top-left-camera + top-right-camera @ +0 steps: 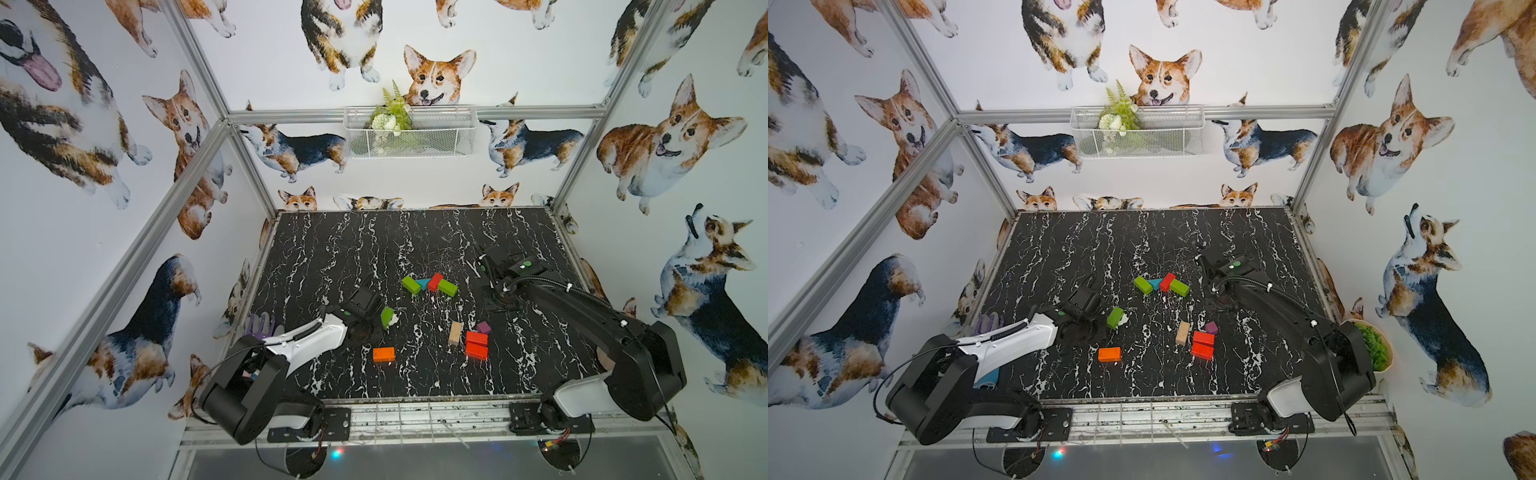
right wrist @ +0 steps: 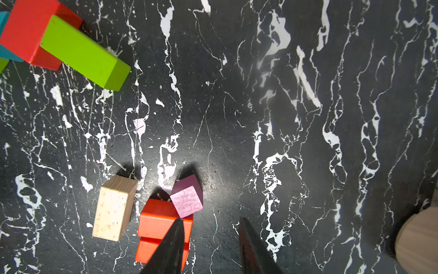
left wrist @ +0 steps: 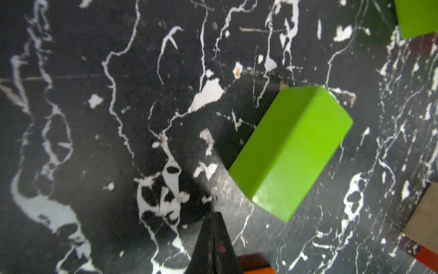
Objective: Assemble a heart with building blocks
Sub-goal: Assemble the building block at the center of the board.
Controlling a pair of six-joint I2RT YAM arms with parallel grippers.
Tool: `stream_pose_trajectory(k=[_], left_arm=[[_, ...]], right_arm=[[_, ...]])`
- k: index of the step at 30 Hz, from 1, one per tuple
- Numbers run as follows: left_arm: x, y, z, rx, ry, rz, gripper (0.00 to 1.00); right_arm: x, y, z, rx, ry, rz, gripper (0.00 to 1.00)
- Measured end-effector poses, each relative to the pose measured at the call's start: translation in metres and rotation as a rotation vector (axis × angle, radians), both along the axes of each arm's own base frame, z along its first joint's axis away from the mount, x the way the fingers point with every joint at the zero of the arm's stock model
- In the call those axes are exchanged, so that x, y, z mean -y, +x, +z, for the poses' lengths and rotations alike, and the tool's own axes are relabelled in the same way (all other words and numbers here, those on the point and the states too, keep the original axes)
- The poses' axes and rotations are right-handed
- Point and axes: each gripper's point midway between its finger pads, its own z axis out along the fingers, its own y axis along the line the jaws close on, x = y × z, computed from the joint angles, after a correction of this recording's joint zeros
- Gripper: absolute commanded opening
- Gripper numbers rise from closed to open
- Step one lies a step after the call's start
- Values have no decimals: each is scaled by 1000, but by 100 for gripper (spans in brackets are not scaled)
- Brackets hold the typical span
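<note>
Two robot arms reach over a black marble-patterned table (image 1: pixel 374 249) scattered with building blocks.

In the left wrist view, the left gripper (image 3: pixel 213 225) has its fingers pressed together into one dark wedge, pinching nothing. The loose green block (image 3: pixel 290 154) lies near the tip but apart from it.

In the right wrist view, the right gripper (image 2: pixel 211 219) has its fingers spread over bare table and holds nothing. One finger covers part of two red blocks (image 2: pixel 154 223) lying side by side. The purple cube (image 2: pixel 187 201) touches one of them, and a plain-wood block (image 2: pixel 115 208) lies just beside.

Mid-table we find the start of the heart (image 1: pixel 432 283). A green bar (image 1: pixel 410 285), the teal triangle (image 1: pixel 423 283), a red bar (image 1: pixel 434 281) and a second green bar (image 1: pixel 447 287) touch in a row. An orange block (image 1: pixel 383 354) lies alone (the left wrist view's edge cuts it off).

A pale purple object (image 1: pixel 259 324) at the table's left edge is half hidden by the left arm, and we cannot tell what it is.

On the back wall, a white wire basket (image 1: pixel 440 137) holds a green-and-white artificial plant (image 1: pixel 390 116). In a top view, a pot (image 1: pixel 1389 349) of green foliage stands beyond the table's right edge, partly behind the right arm.
</note>
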Motion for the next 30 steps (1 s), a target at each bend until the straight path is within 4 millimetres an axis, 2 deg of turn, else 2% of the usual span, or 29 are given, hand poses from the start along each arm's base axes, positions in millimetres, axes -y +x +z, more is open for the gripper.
stream_pose_trajectory(k=[2, 5, 12, 30], left_arm=[[5, 9, 0, 10, -23, 3, 0], [14, 18, 0, 14, -53, -1, 13], [20, 37, 6, 31, -61, -8, 30], [30, 59, 5, 39, -46, -36, 30]], right_arm=[[0, -1, -1, -2, -1, 0, 42], [1, -2, -2, -6, -4, 0, 42], [2, -3, -4, -12, -8, 0, 41], [3, -3, -6, -15, -15, -1, 41]])
